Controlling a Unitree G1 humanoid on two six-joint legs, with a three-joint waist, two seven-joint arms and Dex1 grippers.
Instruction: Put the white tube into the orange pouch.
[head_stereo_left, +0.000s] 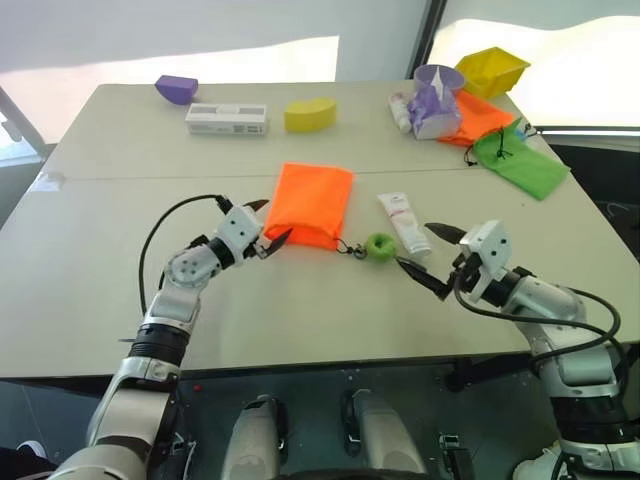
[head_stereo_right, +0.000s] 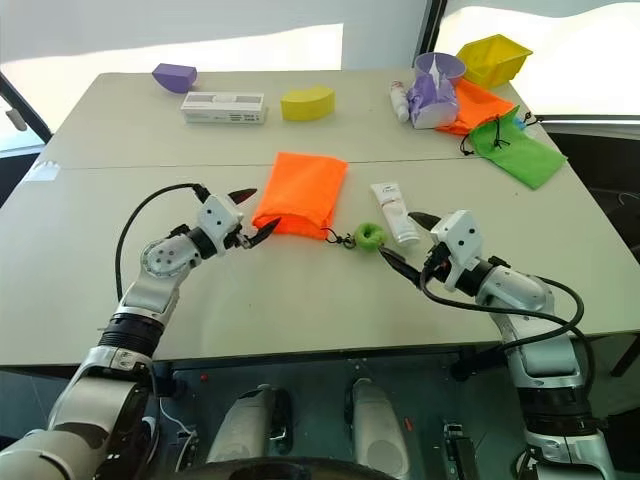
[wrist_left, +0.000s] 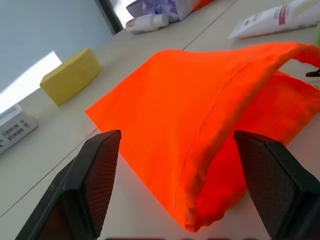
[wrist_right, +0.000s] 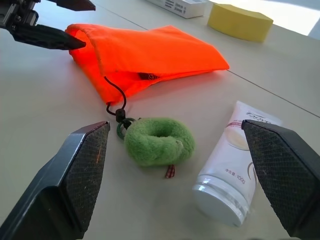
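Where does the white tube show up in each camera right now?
Left eye view: white tube right of centre, beside the green ball.
Right eye view: just right of centre, same spot.
Left wrist view: far corner, beyond the orange pouch.
Right wrist view: close, cap toward the camera, beside the ball.
Shared landmark: the green ball.

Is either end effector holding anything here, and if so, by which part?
Nothing is held. The left end effector is open at the near corner of the orange pouch; the right end effector is open, short of the white tube.
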